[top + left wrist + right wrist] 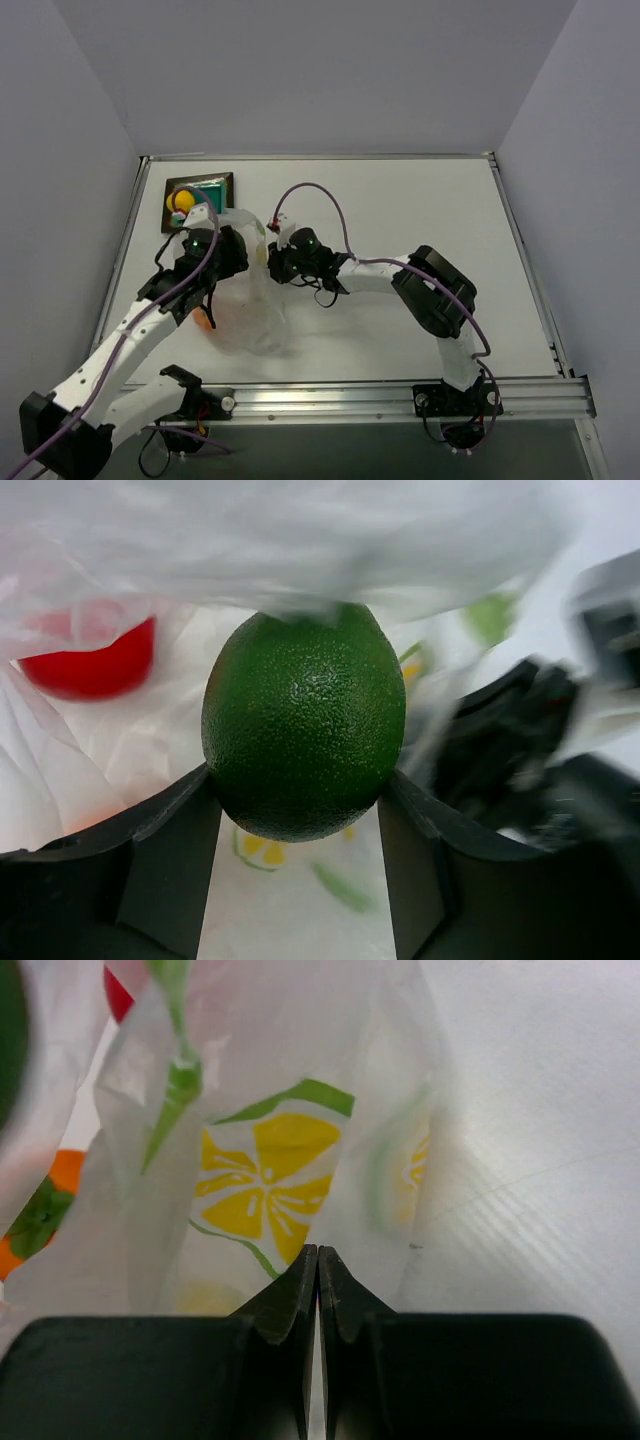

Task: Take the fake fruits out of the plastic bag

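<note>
At the bag's upper end, near the left back of the bench (420,210), the left gripper (298,785) holds the green fruit (305,710) squarely between both fingers. Plastic lies over the fruit's top and under it, so I judge it's not clear of the plastic bag (255,320) yet.

The right gripper (318,1260) is pinched tight on a fold of the bag, the lemon-printed film standing up just past its fingertips. It looks like it's there to anchor the bag.

The yellow fruit (180,200) sits on the dark-framed tray (205,179) at the back left corner, apart from the bag, so that one is done.

The red fruit (95,665) shows through the film to the left of the green one. It's inside the bag, as far as I can tell. The orange fruit (203,318) sits at the bag's left edge below the left arm. It's probably inside too, but it's hard to be sure from above.

Progress: one out, one grasped and on its way, two left. Next job is likely lifting the green fruit free of the film and over to the tray. The risk is the film dragging along with it.
</note>
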Robot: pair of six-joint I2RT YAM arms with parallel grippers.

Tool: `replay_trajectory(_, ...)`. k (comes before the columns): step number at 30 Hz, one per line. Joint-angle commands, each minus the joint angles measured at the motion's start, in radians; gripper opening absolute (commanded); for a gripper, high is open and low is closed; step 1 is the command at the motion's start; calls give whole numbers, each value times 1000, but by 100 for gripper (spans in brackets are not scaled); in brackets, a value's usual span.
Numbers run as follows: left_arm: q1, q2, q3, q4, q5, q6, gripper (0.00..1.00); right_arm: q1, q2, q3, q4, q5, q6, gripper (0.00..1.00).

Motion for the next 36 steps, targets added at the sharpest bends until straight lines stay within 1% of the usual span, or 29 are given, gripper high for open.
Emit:
replay_trajectory(1, -3, -141, 88, -92, -12, 7, 18, 62, -44, -38, 90, 7, 8, 0)
replay_trajectory(5, -1, -238, 151, -120, -6, 11, 18, 125, -32, -94, 180, 29, 41, 0)
replay_trajectory(7, 2, -223, 199, -123, 10, 18, 18, 158, -26, -111, 213, 30, 44, 0)
replay_trajectory(9, 2, -189, 281, -109, 22, 27, 18, 172, -20, -121, 230, 35, 44, 0)
replay_trajectory(13, 14, -46, 412, -66, -71, 47, 19, 172, -38, -161, 253, 52, 44, 0)
replay_trajectory(14, 40, -16, 438, -54, -74, 56, 20, 171, -50, -175, 247, 57, 39, 0)
replay_trajectory(15, 57, 49, 485, -16, -68, 64, 20, 171, -55, -178, 240, 58, 34, 0)
replay_trajectory(16, 75, 81, 512, -6, -67, 65, 20, 171, -61, -184, 233, 63, 30, 0)
replay_trajectory(17, 116, 116, 539, 11, -59, 58, 20, 171, -69, -193, 228, 66, 24, 0)
replay_trajectory(19, 156, 224, 611, 35, -24, 64, 20, 168, -75, -204, 225, 78, 18, 0)
replay_trajectory(20, 193, 265, 637, 40, -21, 71, 20, 165, -77, -212, 225, 81, 16, 0)
replay_trajectory(21, 212, 349, 666, 41, -7, 77, 21, 163, -77, -215, 223, 78, 18, 0)
replay_trajectory(22, 227, 392, 723, 40, -6, 88, 21, 163, -78, -216, 222, 78, 18, 0)
replay_trajectory(23, 250, 437, 749, 37, -12, 111, 21, 160, -83, -220, 220, 78, 16, 0)
replay_trajectory(24, 261, 519, 772, 38, -19, 120, 21, 159, -84, -221, 217, 78, 16, 0)
replay_trajectory(25, 272, 557, 809, 44, -27, 131, 21, 160, -92, -223, 216, 80, 15, 0)
replay_trajectory(30, 316, 773, 889, 83, -35, 194, 23, 140, -109, -239, 214, 90, 10, 0)
replay_trajectory(33, 332, 850, 895, 97, -44, 206, 24, 122, -120, -247, 214, 84, 11, 0)
replay_trajectory(36, 339, 905, 877, 129, -47, 214, 28, 114, -130, -247, 214, 73, 13, 0)
